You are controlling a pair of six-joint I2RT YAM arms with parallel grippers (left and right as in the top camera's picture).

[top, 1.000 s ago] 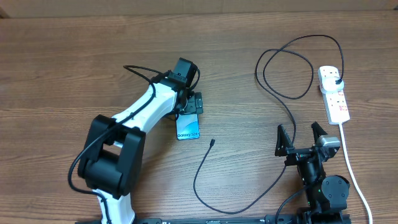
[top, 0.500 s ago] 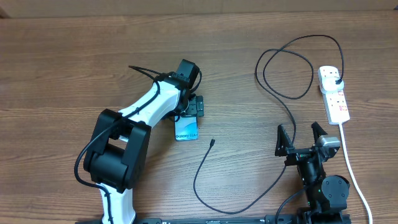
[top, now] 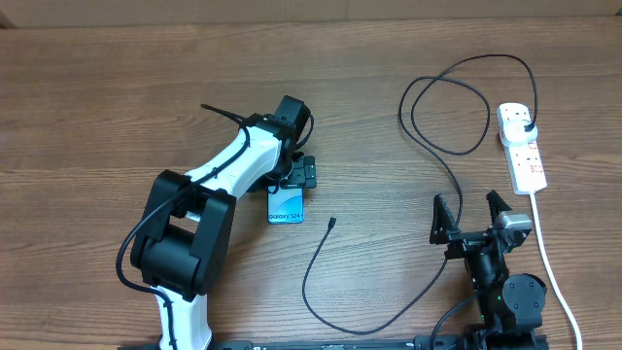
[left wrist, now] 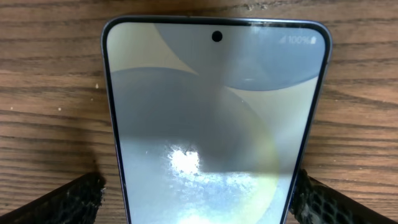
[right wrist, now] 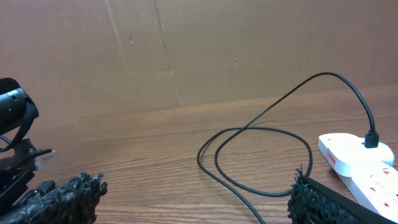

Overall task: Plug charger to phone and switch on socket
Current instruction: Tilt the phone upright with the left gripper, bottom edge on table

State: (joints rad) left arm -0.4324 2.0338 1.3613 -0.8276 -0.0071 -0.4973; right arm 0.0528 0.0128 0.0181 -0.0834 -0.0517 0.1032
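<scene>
The phone, light-blue screen up, lies flat on the table left of centre. My left gripper hangs over its far end and hides that part from above. In the left wrist view the phone fills the frame, and the left gripper is open, a finger close beside each long edge. The charger trails in loose loops, its loose tip just right of the phone and its plug seated in the socket at far right. My right gripper stands open and empty near the front edge.
The socket's white cord runs down the right side past the right arm. In the right wrist view the charger loops on the wood ahead, the socket sits at the right, and a brown cardboard wall backs the table.
The phone has slid a little to the left and toward the front, with the left gripper moving over it. The left arm's elbow has shifted. The right arm has not moved.
</scene>
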